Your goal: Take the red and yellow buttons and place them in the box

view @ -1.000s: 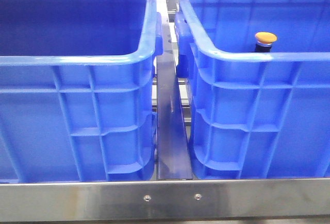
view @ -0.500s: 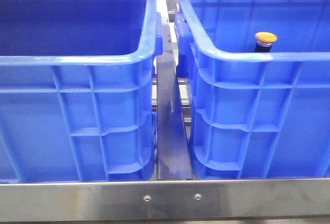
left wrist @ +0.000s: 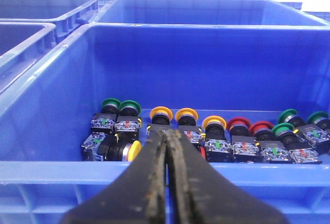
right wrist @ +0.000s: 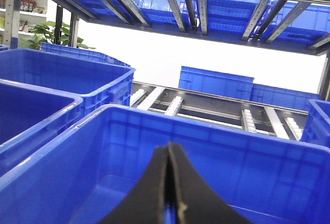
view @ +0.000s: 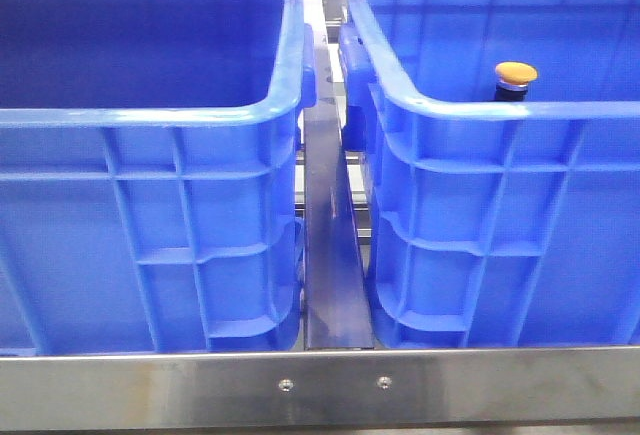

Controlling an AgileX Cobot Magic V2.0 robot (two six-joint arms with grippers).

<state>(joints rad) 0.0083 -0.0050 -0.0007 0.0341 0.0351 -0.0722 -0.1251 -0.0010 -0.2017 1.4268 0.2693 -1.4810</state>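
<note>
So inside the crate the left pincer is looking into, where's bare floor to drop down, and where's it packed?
Bare floor lies behind the button row, up to the crate's far wall. Crowded along the near wall: green, yellow and red buttons side by side, touching.

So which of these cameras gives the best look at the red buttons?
The left wrist view: two red buttons sit in a row of green and yellow ones on the floor of a blue crate, caps plainly visible. The front view shows only one yellow button above a crate rim, no red. The right wrist view shows none.
</note>
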